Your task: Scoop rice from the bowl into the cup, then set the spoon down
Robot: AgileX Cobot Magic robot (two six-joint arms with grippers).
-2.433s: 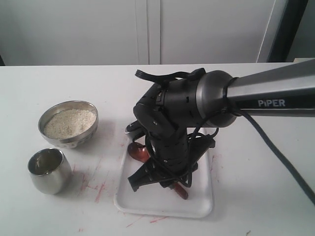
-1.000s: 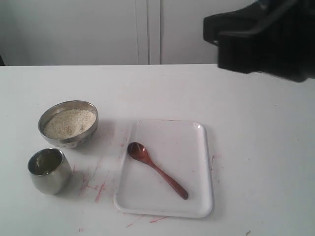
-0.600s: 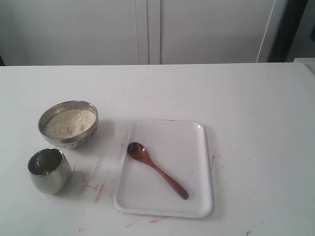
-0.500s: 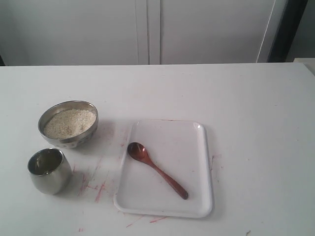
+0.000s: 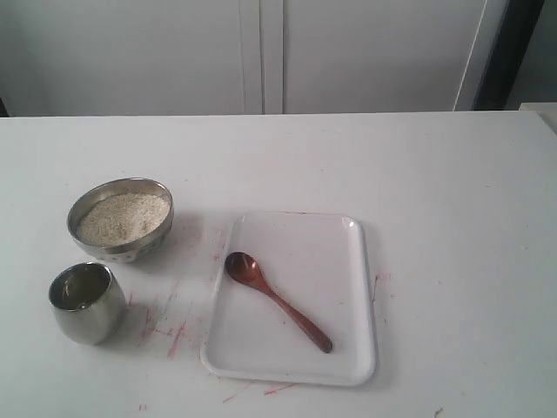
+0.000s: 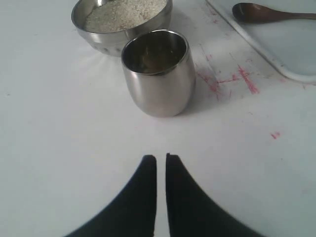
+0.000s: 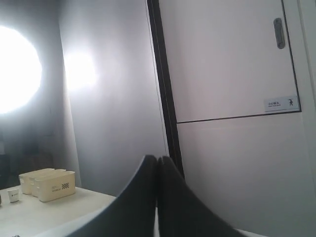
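Note:
The steel bowl [image 5: 122,218] [image 6: 121,19] holds off-white rice [image 5: 124,216] [image 6: 123,9] at the left of the table. In front of it stands the small steel cup [image 5: 85,302] [image 6: 158,71], its inside dark with reflections. The reddish-brown wooden spoon [image 5: 277,299] [image 6: 269,12] lies on the white tray [image 5: 348,296], free of any gripper. My left gripper [image 6: 161,158] is slightly open, empty, low over the table a short way from the cup. My right gripper [image 7: 157,159] is shut, empty, raised and facing a wall. Neither arm shows in the exterior view.
Red marks [image 5: 174,326] stain the table between the cup and the tray. A white tray edge [image 6: 276,59] shows in the left wrist view. Cream boxes [image 7: 47,183] sit on a far surface in the right wrist view.
The right arm let go of the spoon on the tray, rose and withdrew out of the exterior view. The spoon, bowl and cup have stayed put.

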